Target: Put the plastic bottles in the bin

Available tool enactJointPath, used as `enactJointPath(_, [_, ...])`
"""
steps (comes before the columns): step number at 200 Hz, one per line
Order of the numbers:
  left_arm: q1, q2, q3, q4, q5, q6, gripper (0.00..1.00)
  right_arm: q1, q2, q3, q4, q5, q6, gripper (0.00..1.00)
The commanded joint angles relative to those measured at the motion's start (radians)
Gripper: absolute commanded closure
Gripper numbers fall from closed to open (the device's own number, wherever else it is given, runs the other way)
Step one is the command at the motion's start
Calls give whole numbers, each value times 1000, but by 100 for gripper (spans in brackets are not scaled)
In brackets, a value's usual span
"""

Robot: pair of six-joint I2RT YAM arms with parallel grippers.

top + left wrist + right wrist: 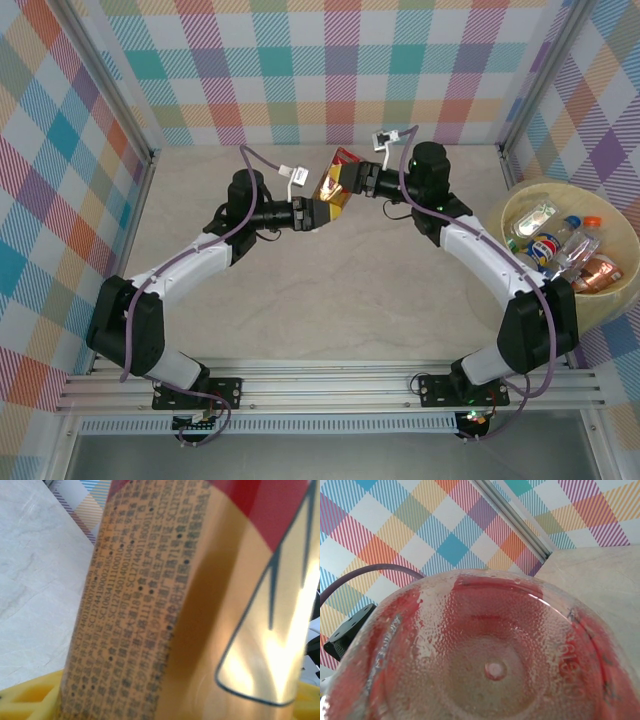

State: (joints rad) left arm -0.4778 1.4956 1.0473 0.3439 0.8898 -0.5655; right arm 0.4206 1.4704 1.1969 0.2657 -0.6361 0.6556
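Two arms (200, 262) bent inward, meeting above worktop's (330, 300) far edge | left pincer (318, 208) letting go of gold-and-red bottle (338, 178) | right pincer (360, 181) at its base, grip cannot be told | bin (553, 190) at right edge, bottles (560, 242) inside

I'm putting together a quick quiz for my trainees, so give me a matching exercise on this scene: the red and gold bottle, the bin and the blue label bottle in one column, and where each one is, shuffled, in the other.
Things:
1. red-and-gold bottle
2. bin
3. blue-label bottle

Places:
A. at the table's right edge
B. up off the table, between the left gripper and the right gripper
C. lying inside the bin

Pairs: 1-B, 2-A, 3-C.
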Motion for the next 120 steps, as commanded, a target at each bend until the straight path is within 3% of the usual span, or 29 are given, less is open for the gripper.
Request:
enactJointPath(1, [-15,-11,33,-19,-37,6,24,9,-38,18,-20,79,-60,42])
enactJointPath(23, [-16,-32,27,-37,-60,24,0,9,-67,48,-157,261,-82,44])
enactJointPath(39, [-15,-59,21,-56,-103,49,0,6,-88,112,-342,444,-142,44])
enactJointPath(56, [-16,-91,12,-100,-211,75,0,3,-102,164,-464,539,-237,43])
enactJointPath(96, [-15,-125,24,-342,-698,99,0,1,-161,284,-661,749,-432,45])
enactJointPath(120, [-16,-123,-3,-335,-755,87,0,-5,-199,373,-785,880,-529,45])
